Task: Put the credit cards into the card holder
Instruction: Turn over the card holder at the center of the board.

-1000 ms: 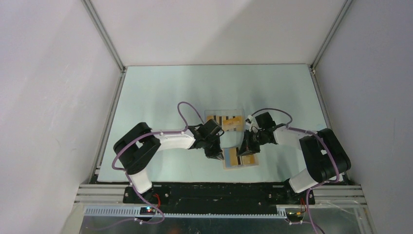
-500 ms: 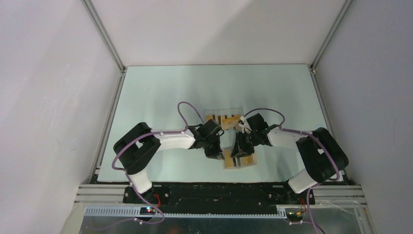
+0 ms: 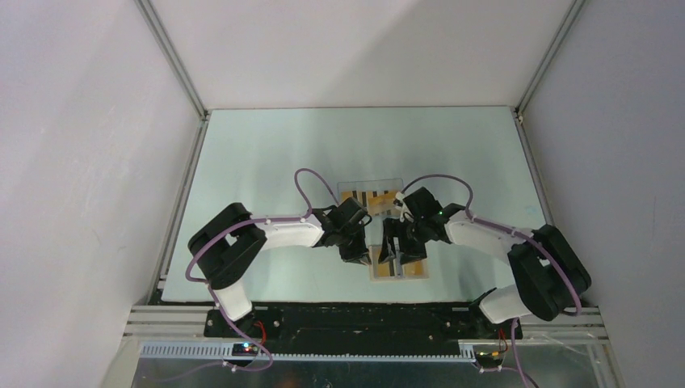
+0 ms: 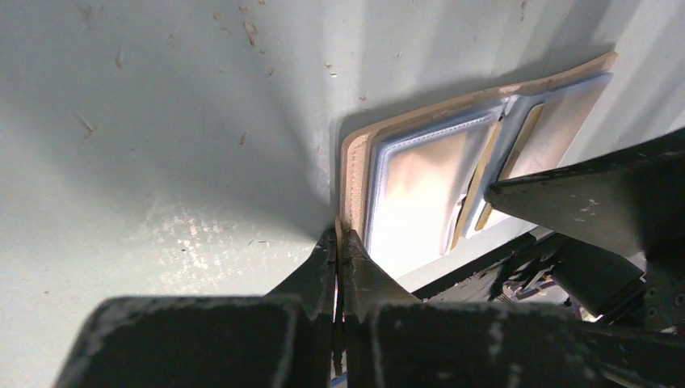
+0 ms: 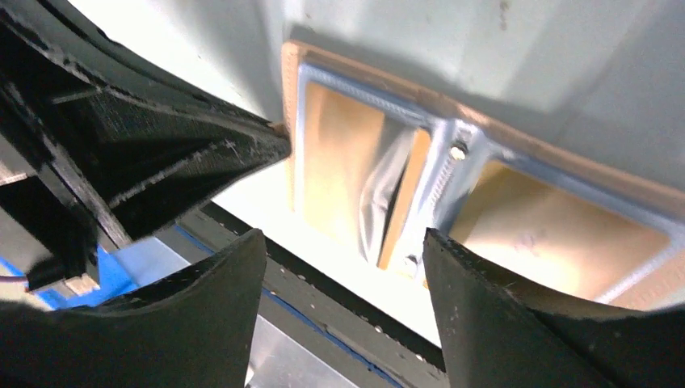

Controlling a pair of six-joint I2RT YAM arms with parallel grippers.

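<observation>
Card holder, a tan fold-out wallet with light-blue panels, lies open near the green table's front edge. Behind it, the clear plastic tray holds striped orange credit cards.

Left wrist: the left gripper is clenched on the wallet's tan edge.

Right wrist: the right gripper is spread wide over it, and orange cards show in 2 pockets.

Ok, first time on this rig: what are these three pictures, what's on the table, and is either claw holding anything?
A left arm and a right arm, both robotic, are bolted at the near edge of a pale green table. The wide picture looks down from above and behind them. The other two come from a camera on each wrist.

On the table lies a flat tan folding card holder with light blue inner panels, opened out. Behind it is a clear plastic tray of orange-yellow striped credit cards.

The left gripper is shut, pinching the card holder's edge. The right gripper hangs open over it, holding nothing.
</observation>
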